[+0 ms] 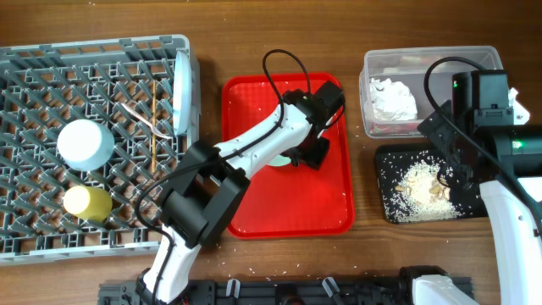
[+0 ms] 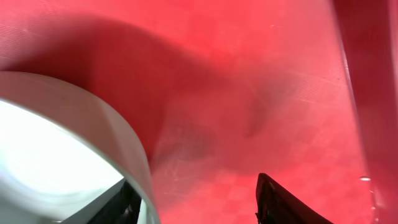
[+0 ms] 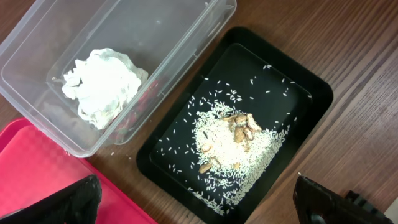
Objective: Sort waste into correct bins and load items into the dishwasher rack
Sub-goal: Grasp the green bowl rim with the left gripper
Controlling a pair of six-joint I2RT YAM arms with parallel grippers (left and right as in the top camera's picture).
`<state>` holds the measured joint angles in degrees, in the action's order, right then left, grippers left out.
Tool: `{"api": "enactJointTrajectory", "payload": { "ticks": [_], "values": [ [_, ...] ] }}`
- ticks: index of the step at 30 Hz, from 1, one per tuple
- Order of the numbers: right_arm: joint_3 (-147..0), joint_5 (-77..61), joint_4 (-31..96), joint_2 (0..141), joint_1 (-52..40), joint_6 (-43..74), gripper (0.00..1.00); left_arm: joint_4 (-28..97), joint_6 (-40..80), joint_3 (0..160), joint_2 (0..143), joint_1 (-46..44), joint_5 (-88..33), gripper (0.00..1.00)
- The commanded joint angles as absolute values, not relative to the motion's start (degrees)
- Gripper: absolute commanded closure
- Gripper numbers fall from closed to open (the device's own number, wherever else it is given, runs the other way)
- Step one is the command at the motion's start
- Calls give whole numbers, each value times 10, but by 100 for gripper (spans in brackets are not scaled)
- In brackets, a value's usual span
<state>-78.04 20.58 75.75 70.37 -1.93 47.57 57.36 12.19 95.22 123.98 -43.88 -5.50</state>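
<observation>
On the red tray (image 1: 288,216), one bowl (image 2: 93,118), wall between spread jaws of the left tool (image 2: 196,190); right tool (image 3: 196,186) agape, empty.

A pale bowl (image 2: 81,118) sits at eight o'clock on the red tray (image 2: 249,62). On the right the left gripper (image 2: 194,185) straddles its wall, jaws apart.

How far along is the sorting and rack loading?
Done: napkin in the clear tub, rice in the black tray; plate, one bowl, cup and chopsticks in the rack. In hand: the open left pincer is at the rim of the second bowl on the red tray. Remaining: moving that bowl to the rack. The right pincer is open above the black tray.
</observation>
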Motion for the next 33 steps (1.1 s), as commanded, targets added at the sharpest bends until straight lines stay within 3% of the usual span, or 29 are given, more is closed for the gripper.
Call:
{"api": "enactJointTrajectory", "payload": {
  "ticks": [1,8,12,28,33],
  "values": [
    [-783,205,757,699,-18,481,1,566,142,948,1247,-442,-77,40],
    [-783,205,757,699,-18,480,0,555,159,948,1247,-443,-77,42],
    [-783,205,757,699,-18,481,0,555,159,948,1247,-443,-77,57],
    [-783,205,757,699,-18,480,0,555,159,948,1247,-443,-77,60],
    [-783,205,757,699,-18,481,0,555,159,948,1247,-443,-77,65]
  ]
}}
